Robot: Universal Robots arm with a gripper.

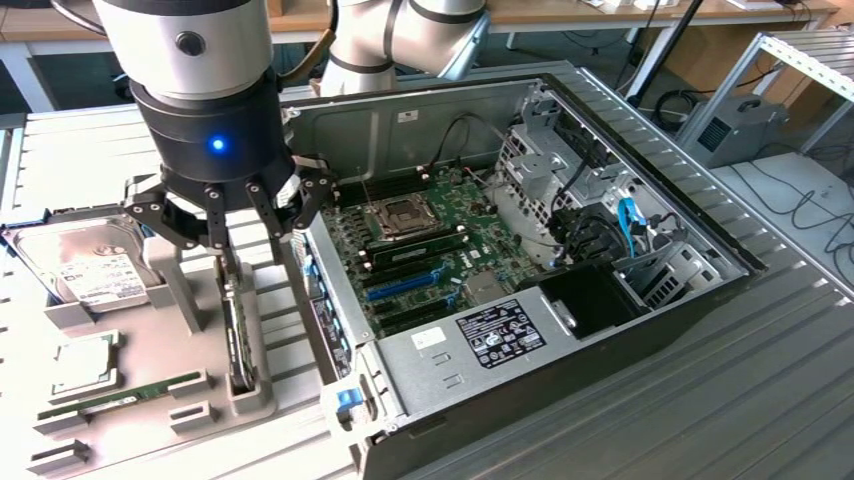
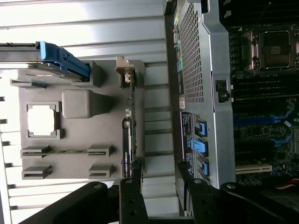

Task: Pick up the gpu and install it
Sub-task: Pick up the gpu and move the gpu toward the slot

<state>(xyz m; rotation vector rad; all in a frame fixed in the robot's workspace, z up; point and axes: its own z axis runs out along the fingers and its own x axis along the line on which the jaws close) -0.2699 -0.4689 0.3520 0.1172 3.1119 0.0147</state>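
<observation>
The gpu (image 1: pixel 240 335) is a thin black card standing on its edge in a slot of the grey holder (image 1: pixel 187 300), beside the open computer case (image 1: pixel 561 300). The wrist view looks down on the gpu (image 2: pixel 131 130) edge-on, with a silvery bracket at one end. My gripper (image 1: pixel 230 235) hangs open just above the card's far end, nothing between its black fingers (image 1: pixel 276 215). In the wrist view the gripper (image 2: pixel 163 200) straddles the gap between card and case, one finger (image 2: pixel 131 198) over the card's end.
The holder also carries a silver hard drive (image 1: pixel 83 265), a square processor (image 1: pixel 83 365) and a green RAM stick (image 1: pixel 120 395). Inside the case lies the motherboard (image 1: pixel 427 235) with blue slots (image 1: pixel 400 285). The case wall (image 2: pixel 196 70) stands close beside the card.
</observation>
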